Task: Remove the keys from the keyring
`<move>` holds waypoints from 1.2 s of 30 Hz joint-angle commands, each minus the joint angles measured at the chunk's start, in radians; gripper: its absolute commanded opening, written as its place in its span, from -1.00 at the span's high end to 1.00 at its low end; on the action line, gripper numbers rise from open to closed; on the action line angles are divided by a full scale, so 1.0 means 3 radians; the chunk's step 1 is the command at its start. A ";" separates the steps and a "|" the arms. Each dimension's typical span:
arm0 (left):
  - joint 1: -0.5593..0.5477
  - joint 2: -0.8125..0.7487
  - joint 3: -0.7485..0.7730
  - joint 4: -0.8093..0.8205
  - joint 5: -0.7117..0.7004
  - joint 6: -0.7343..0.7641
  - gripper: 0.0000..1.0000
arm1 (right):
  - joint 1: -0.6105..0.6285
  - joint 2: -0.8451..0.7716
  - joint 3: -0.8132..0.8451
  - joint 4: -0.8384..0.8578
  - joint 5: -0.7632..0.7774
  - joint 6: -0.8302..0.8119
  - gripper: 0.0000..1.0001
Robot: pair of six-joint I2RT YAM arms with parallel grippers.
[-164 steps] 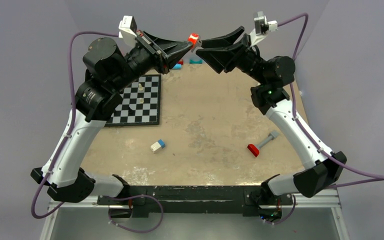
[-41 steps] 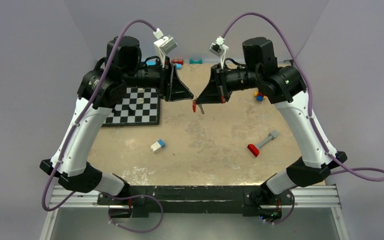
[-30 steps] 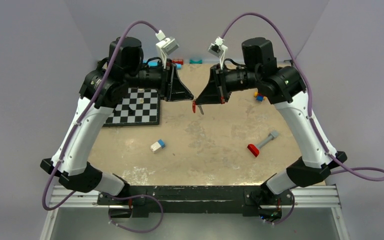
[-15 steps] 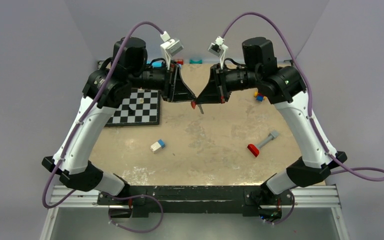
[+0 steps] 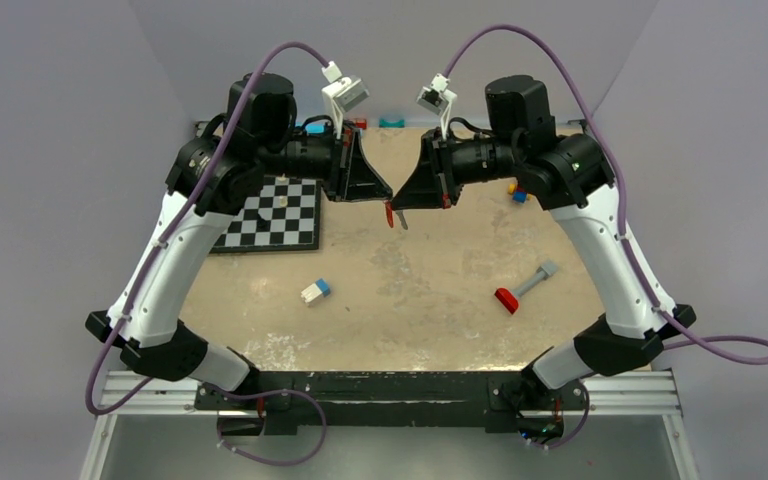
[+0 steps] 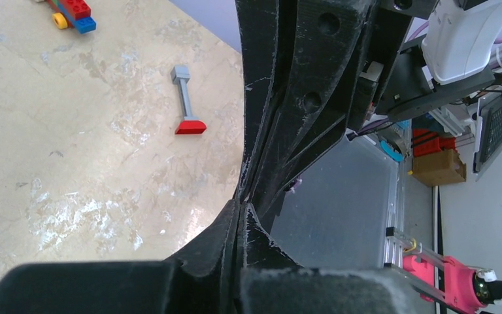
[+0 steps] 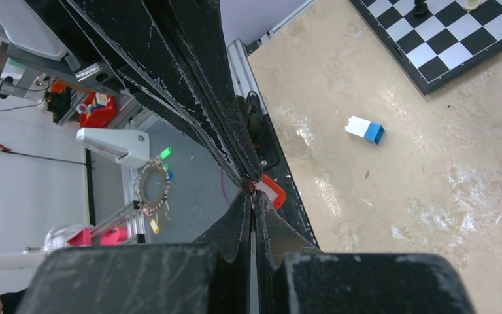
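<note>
Left gripper (image 5: 389,196) has pinched shut against the right gripper (image 5: 397,202); its catch is hidden.
Right one clamps the dangling red-headed metal key (image 5: 389,212); a pull-apart likely follows.

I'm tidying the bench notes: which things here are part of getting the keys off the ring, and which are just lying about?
Job: red key bunch, held by the right gripper; left gripper, shut, tip to tip with it.

Lying about: chessboard, white-and-blue brick, small bricks by the right arm, red-and-grey piece (perhaps a loose key, cannot tell).
</note>
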 commanded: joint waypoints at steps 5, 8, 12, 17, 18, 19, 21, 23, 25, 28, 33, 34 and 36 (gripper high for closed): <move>-0.0039 -0.0067 0.0105 -0.0024 -0.0054 -0.0010 1.00 | 0.0035 -0.0168 -0.0053 0.0291 -0.0036 0.0067 1.00; -0.0047 -0.0087 0.0102 -0.0029 -0.0060 -0.0005 1.00 | 0.0036 -0.0225 -0.0141 0.0413 -0.0036 0.0122 1.00; -0.0065 -0.0117 0.0099 -0.0037 -0.0066 -0.0001 1.00 | 0.0041 -0.0296 -0.0247 0.0590 -0.0014 0.0218 1.00; -0.0074 -0.0180 0.0096 -0.0036 -0.0122 0.0010 1.00 | 0.0046 -0.0374 -0.0300 0.0735 0.0102 0.0298 1.00; -0.0074 -0.0192 0.0099 -0.0029 -0.0132 0.0010 1.00 | 0.0047 -0.0404 -0.0330 0.0788 0.0123 0.0325 1.00; -0.0074 -0.0204 0.0097 -0.0022 -0.0140 0.0006 1.00 | 0.0046 -0.0428 -0.0362 0.0858 0.0131 0.0362 1.00; -0.0074 -0.0230 0.0100 -0.0006 -0.0140 -0.0004 1.00 | 0.0046 -0.0472 -0.0432 0.1007 0.0121 0.0447 1.00; -0.0075 -0.0247 0.0109 -0.0004 -0.0157 -0.0009 1.00 | 0.0046 -0.0512 -0.0519 0.1177 0.0111 0.0535 1.00; -0.0077 -0.0272 0.0109 0.0016 -0.0163 -0.0019 1.00 | 0.0046 -0.0538 -0.0574 0.1277 0.0109 0.0608 1.00; -0.0079 -0.0310 0.0104 0.0053 -0.0179 -0.0039 1.00 | 0.0046 -0.0564 -0.0629 0.1413 0.0120 0.0691 1.00; -0.0078 -0.0352 0.0104 0.0076 -0.0195 -0.0047 1.00 | 0.0055 -0.0586 -0.0688 0.1581 0.0103 0.0794 1.00; -0.0083 -0.0358 0.0105 0.0077 -0.0193 -0.0046 1.00 | 0.0056 -0.0589 -0.0691 0.1602 0.0105 0.0810 1.00; -0.0079 -0.0364 0.0103 0.0083 -0.0195 -0.0046 1.00 | 0.0061 -0.0581 -0.0694 0.1642 0.0102 0.0834 1.00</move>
